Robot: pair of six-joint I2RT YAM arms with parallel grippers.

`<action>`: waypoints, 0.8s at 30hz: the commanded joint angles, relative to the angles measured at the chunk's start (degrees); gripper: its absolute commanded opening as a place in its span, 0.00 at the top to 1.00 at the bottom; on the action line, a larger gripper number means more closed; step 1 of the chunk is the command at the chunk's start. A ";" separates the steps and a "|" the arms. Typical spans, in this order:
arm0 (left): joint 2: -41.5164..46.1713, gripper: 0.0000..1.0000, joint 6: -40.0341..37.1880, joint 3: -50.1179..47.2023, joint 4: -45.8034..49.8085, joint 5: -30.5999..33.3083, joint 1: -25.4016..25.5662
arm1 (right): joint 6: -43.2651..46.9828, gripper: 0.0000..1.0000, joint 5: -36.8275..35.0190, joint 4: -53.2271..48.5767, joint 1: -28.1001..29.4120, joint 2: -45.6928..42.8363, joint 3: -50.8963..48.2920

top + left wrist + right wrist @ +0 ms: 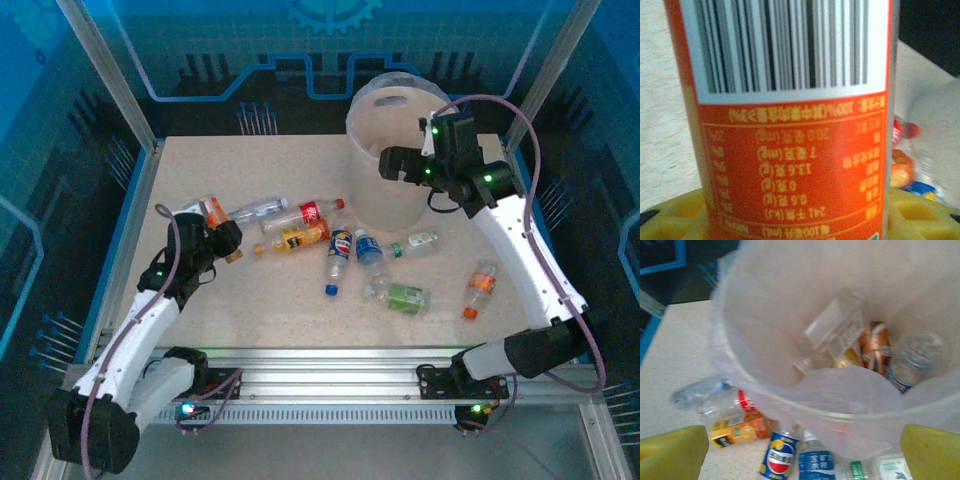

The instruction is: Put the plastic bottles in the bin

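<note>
- You see the bin (pixel 370 200) at the table's (pixel 280 320) far right.
- Your loose bottles (pixel 340 245) lie before it, spreading leftward.
- Other bottles (pixel 875 347) lie inside it.

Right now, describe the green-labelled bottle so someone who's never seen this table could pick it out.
Start at the big off-white bin at the back of the table. Come forward, past the blue-labelled water bottle, to a clear bottle lying on its side. Its broad green label sets it apart from the orange-capped bottle on its right.

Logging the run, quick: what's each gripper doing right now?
Left gripper: closed on an orange-label can.
Right gripper: open, empty, above the bin.
</note>
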State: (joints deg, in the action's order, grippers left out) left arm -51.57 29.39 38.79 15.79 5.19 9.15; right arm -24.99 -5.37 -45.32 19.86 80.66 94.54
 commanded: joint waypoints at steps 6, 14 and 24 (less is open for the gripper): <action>-2.28 0.57 -6.11 3.59 -17.38 -13.24 10.17 | 1.94 0.00 22.42 9.51 1.38 -0.07 -1.29; -10.38 0.57 -5.38 6.72 -29.34 -23.57 15.36 | 3.99 0.00 34.77 12.98 6.97 5.79 2.10; -15.30 0.56 -4.63 8.76 -38.84 -30.67 19.42 | 5.13 0.05 37.66 11.35 11.74 13.20 7.21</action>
State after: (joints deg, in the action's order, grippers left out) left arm -66.76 25.50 44.88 -17.74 -22.02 27.31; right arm -20.91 29.74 -34.22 30.46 92.86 99.07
